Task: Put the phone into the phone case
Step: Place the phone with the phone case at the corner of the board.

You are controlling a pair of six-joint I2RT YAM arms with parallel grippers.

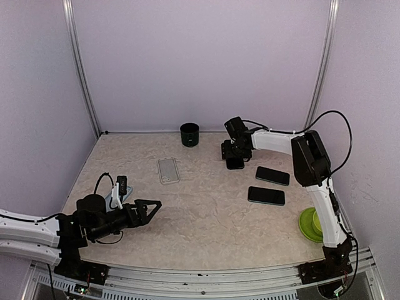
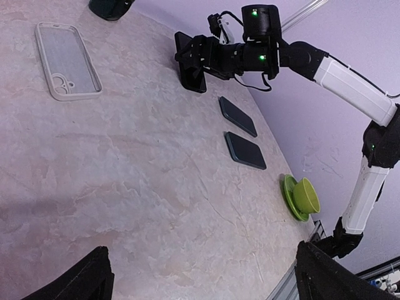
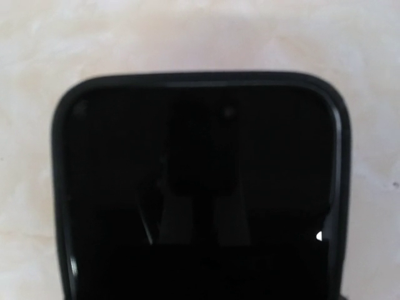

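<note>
The clear phone case lies flat at the back left of the table, and also shows in the left wrist view. My right gripper is at the back centre, opening around a black phone that looks tilted off the table in the left wrist view. In the right wrist view this phone's dark screen fills the frame and my fingers are hidden. My left gripper is open and empty, raised over the front left of the table, in front of the case.
Two more black phones lie on the right. A dark cup stands at the back. A green cup on a saucer sits at the right front. A light blue item lies by the left arm.
</note>
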